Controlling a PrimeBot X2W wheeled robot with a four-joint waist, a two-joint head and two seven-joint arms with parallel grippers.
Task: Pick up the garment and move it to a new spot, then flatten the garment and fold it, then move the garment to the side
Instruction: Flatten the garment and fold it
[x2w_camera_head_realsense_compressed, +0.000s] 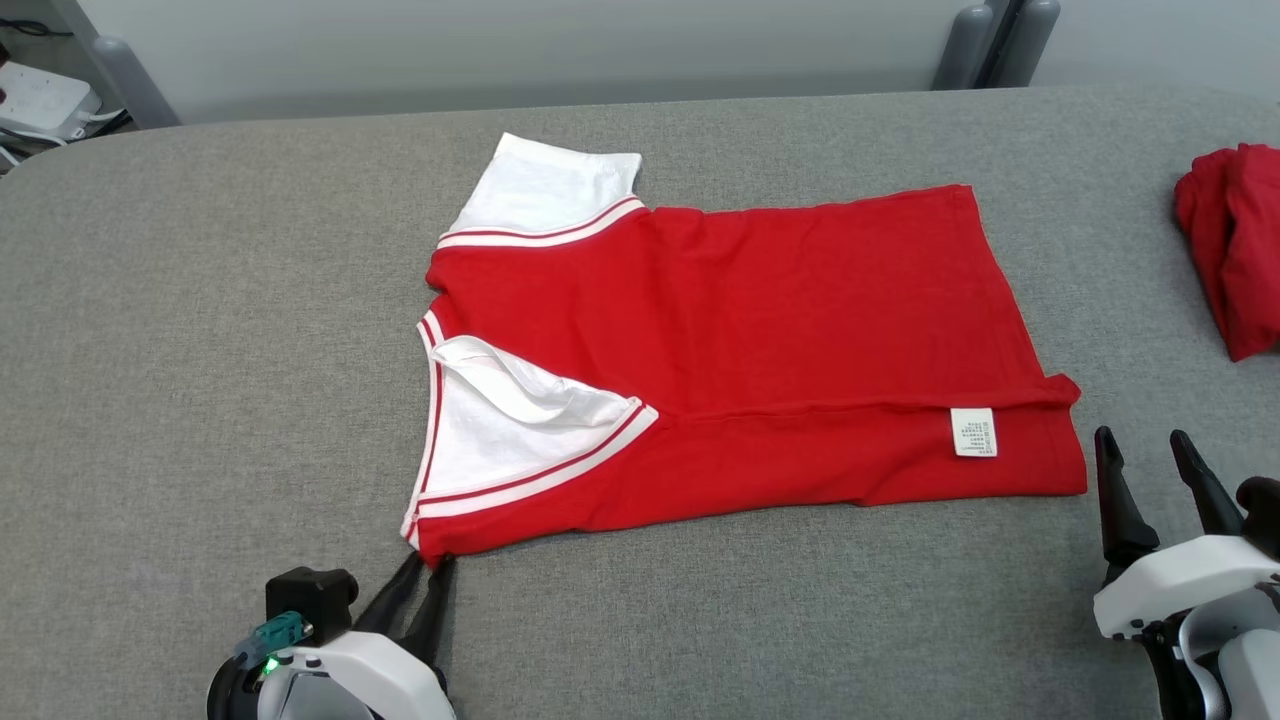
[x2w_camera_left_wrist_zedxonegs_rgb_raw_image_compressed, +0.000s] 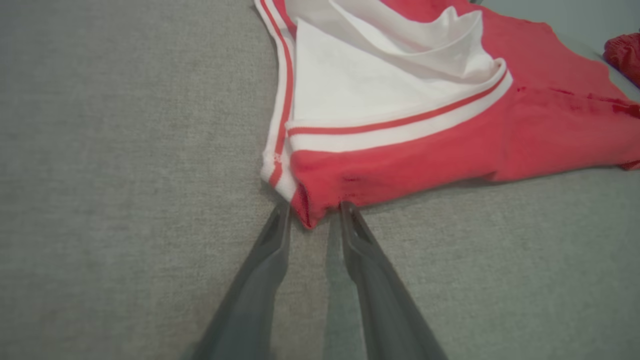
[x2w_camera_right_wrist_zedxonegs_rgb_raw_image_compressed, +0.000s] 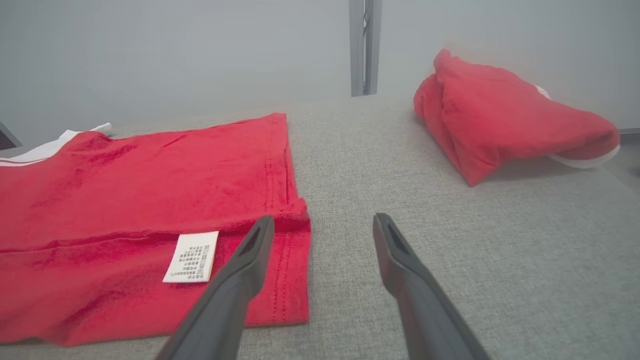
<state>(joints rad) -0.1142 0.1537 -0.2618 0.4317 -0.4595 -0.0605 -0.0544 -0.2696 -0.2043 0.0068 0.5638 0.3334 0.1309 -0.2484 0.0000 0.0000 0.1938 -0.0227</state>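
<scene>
I see the garment (x2w_camera_head_realsense_compressed: 760, 330), red with white sleeves, lying flat on the grey tabletop (x2w_camera_head_realsense_compressed: 200, 350). Its neck end is to my left and its hem to my right. The near long edge is folded up over the body, so a white label (x2w_camera_head_realsense_compressed: 973, 432) shows near the hem. The near sleeve (x2w_camera_head_realsense_compressed: 510, 430) is turned in over the red cloth, with its striped cuff running slantwise. The far sleeve (x2w_camera_head_realsense_compressed: 545, 190) sticks out beyond the garment's far left corner. My left gripper (x2w_camera_head_realsense_compressed: 430, 562) is low at the garment's near left corner. Its fingers stand a narrow gap apart, the red tip of that corner sits between the fingertips, and both tips touch the cloth edge. From the left wrist view I cannot see the cloth pinched. My right gripper (x2w_camera_head_realsense_compressed: 1142, 440) is just beside the garment's near right corner, off the hem, and is touching nothing. Its fingers are spread wide, and in the right wrist view one finger crosses in front of the hem. A second red bundle (x2w_camera_head_realsense_compressed: 1235, 260) lies well apart from the garment, beyond its hem at the far right.
</scene>
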